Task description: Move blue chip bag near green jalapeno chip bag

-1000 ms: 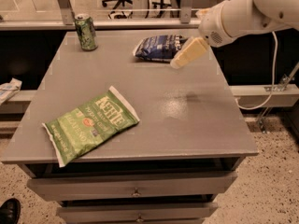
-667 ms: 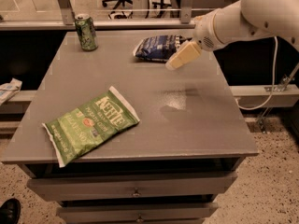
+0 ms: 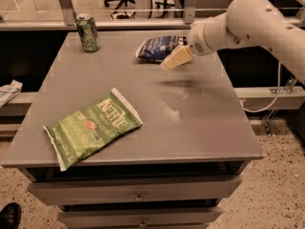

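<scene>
The blue chip bag [image 3: 157, 47] lies at the far middle of the grey table, dark navy with white lettering. The green jalapeno chip bag [image 3: 93, 126] lies flat at the near left, light green with white "Kettle" lettering. My gripper [image 3: 170, 61] hangs above the table just in front of and to the right of the blue bag, its pale fingers pointing down-left toward it. It holds nothing. The white arm reaches in from the upper right.
A green soda can [image 3: 87, 32] stands at the far left corner of the table [image 3: 200, 123]. Drawers run under the front edge. A metal rail and office chairs stand behind. A shoe tip shows at the bottom left.
My gripper has moved left and slightly toward the blue chip bag. The bags and the can have not moved.
</scene>
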Action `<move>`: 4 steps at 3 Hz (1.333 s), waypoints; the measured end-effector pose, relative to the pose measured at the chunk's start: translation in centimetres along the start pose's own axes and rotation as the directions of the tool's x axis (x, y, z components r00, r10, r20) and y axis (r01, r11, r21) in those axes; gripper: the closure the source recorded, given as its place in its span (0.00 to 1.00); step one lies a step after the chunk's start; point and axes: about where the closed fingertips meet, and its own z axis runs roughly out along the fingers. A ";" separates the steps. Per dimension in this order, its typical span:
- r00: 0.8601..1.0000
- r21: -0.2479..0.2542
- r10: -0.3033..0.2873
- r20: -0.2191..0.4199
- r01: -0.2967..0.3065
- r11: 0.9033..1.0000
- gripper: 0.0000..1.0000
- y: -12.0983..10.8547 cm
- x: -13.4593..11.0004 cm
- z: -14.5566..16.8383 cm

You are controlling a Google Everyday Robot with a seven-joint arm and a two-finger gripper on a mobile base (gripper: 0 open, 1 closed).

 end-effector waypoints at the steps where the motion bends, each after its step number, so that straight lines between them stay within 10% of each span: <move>1: 1.000 0.020 0.026 0.000 -0.026 0.999 0.00 -0.8 0.3 2.3; 2: 0.999 0.037 0.049 -0.007 -0.049 0.998 0.00 -1.5 0.9 4.0; 4: 0.999 0.062 0.047 0.001 -0.047 0.997 0.41 -2.0 1.1 4.5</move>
